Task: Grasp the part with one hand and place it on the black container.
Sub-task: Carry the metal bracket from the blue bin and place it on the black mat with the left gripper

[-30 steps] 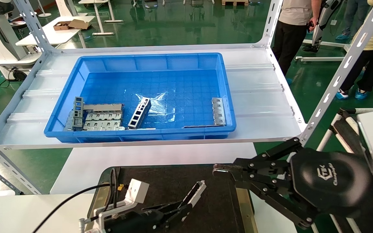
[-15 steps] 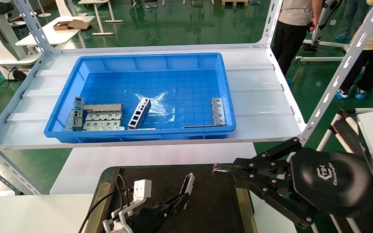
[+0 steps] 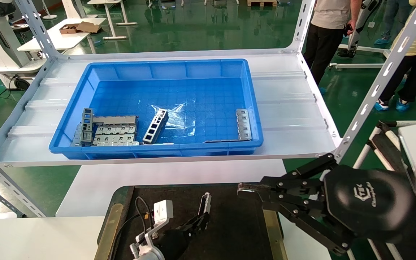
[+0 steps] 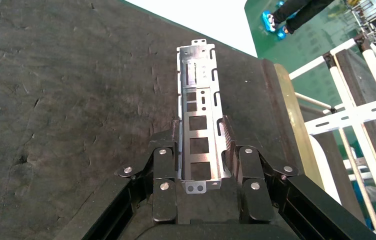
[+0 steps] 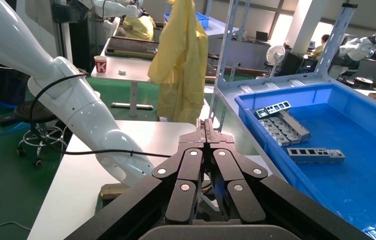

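Left hand (image 4: 202, 155), clamped on the part (image 3: 204, 203), has swung it from slanting rightward to nearly upright above the black container (image 3: 229, 216). Its long axis points away from the robot, toward the blue bin (image 3: 251, 108). Right hand (image 3: 242, 188), fingers together, hangs nearby.

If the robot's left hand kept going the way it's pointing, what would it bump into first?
Probably the black container. The left gripper, shut on the part, points forward and down over it, so the part's far end would likely touch its dark surface first. Depth is hard to judge.
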Controlling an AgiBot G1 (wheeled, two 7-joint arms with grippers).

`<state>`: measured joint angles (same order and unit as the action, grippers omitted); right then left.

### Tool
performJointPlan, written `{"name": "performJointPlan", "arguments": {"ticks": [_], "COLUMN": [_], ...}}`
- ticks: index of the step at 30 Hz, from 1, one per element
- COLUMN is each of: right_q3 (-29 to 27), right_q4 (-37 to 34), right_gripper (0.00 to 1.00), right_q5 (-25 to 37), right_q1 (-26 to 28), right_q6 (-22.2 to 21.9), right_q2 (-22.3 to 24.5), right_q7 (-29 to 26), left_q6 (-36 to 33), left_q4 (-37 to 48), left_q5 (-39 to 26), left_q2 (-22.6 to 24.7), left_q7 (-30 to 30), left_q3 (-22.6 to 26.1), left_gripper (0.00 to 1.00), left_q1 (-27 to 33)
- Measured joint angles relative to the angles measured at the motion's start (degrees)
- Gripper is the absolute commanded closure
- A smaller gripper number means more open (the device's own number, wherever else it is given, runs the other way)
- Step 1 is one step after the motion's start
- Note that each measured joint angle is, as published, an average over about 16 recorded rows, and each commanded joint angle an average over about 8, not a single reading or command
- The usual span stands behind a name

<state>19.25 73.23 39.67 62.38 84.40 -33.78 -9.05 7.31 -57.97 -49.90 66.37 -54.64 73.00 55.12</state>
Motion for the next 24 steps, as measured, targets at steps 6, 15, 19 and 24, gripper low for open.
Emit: {"name": "performJointPlan", "arguments": {"ticks": [6, 15, 19, 24], "right_q3": [0.0, 0.0, 0.0, 0.0], "right_q4": [0.0, 0.0, 0.0, 0.0], "right_gripper": [1.0, 0.25, 0.0, 0.0], "right_q5": [0.0, 0.0, 0.0, 0.0], "right_q1": [0.0, 0.0, 0.0, 0.0], "right_q6": [0.0, 0.0, 0.0, 0.0], "right_q2": [0.0, 0.0, 0.0, 0.0], "right_q7": [0.0, 0.0, 0.0, 0.0], "left_q6": [2.3, 4.6, 5.5, 6.3], "left_q4": [0.9, 1.1, 0.8, 0.1], "left_q5": [2.6, 6.2, 7.5, 8.9], "left_q2": [0.9, 1.5, 1.4, 1.3], "left_q7": [0.1, 0.7, 1.1, 1.6], "left_q3": [2.4, 5.4, 6.5, 7.7], "left_gripper": [1.0, 0.36, 0.0, 0.0], "left_q1": [0.8, 1.8, 2.1, 2.5]}}
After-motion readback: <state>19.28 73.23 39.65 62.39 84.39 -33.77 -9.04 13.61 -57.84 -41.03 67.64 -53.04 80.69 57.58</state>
